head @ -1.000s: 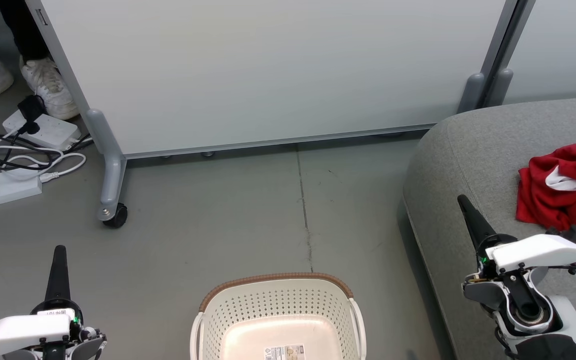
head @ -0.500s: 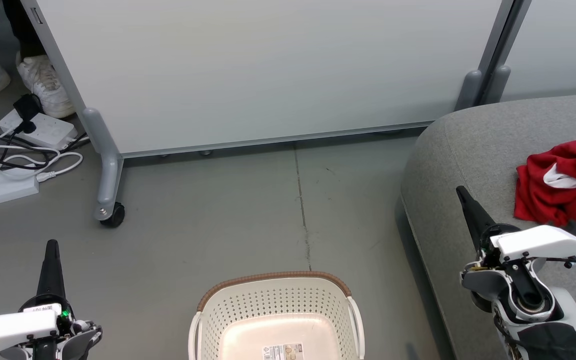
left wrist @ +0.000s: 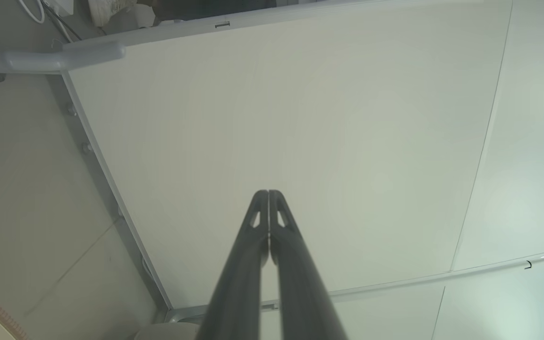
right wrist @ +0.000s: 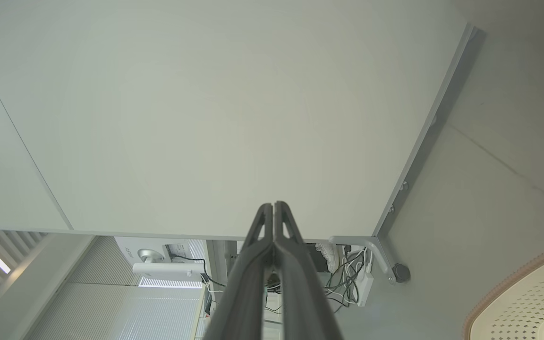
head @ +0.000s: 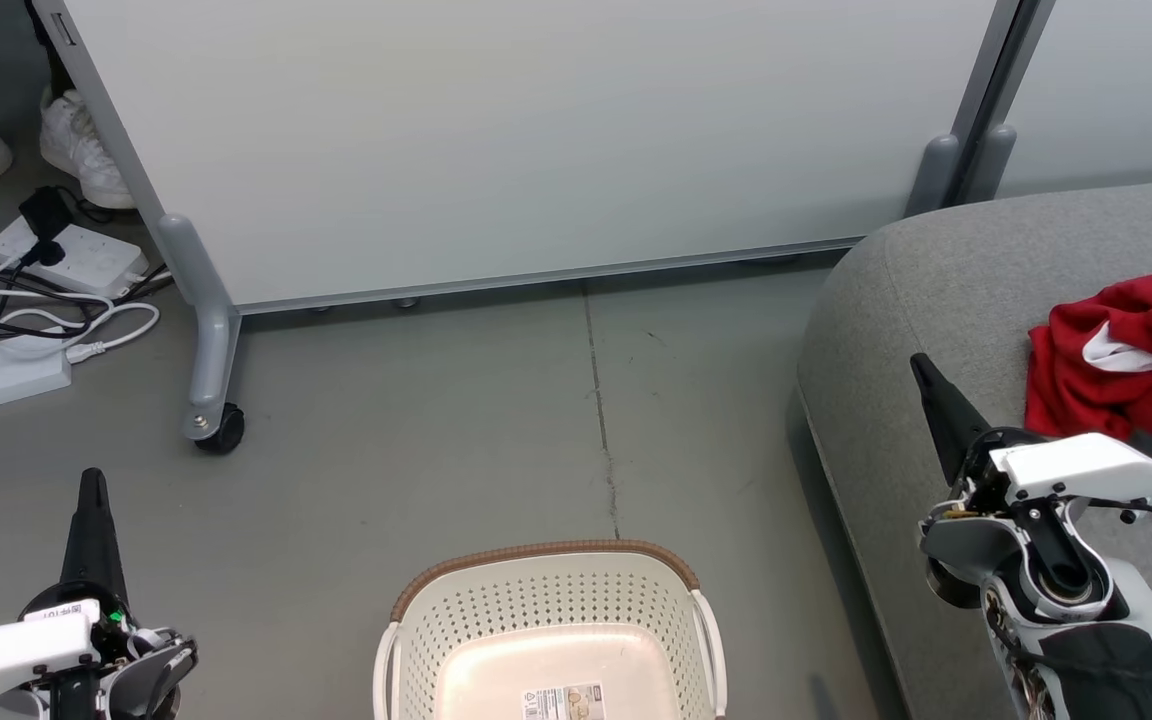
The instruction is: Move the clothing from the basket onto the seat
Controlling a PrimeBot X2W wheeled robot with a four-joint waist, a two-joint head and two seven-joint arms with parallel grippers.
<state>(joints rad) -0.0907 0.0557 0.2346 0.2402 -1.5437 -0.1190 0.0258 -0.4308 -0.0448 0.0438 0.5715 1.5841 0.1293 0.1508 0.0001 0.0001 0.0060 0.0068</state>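
Observation:
The cream basket (head: 546, 600) with its brown rim stands on the floor at the bottom centre, holding nothing but a label sticker on its floor; a corner of the basket (right wrist: 527, 297) also appears in the right wrist view. Red clothing (head: 1136, 370) with a white panel lies crumpled on the grey seat (head: 936, 300) at the right. My right gripper (head: 921, 365) is shut and hovers over the seat's front edge, left of the clothing. My left gripper (head: 91, 480) is shut at the lower left above bare floor. The wrist views show both finger pairs pressed together: left gripper (left wrist: 268, 193), right gripper (right wrist: 273, 205).
A white wheeled partition panel (head: 536, 140) stands behind the basket, its caster (head: 221, 430) on the left. Power strips and tangled cables (head: 26, 300) lie at the far left, with a person's white shoes (head: 76, 150) beyond. Open grey floor (head: 496, 420) lies between basket and panel.
The head view has shifted slightly, sliding the scene up and left. Both grippers sit a little higher in the frame and stay shut. The clothing stays on the seat.

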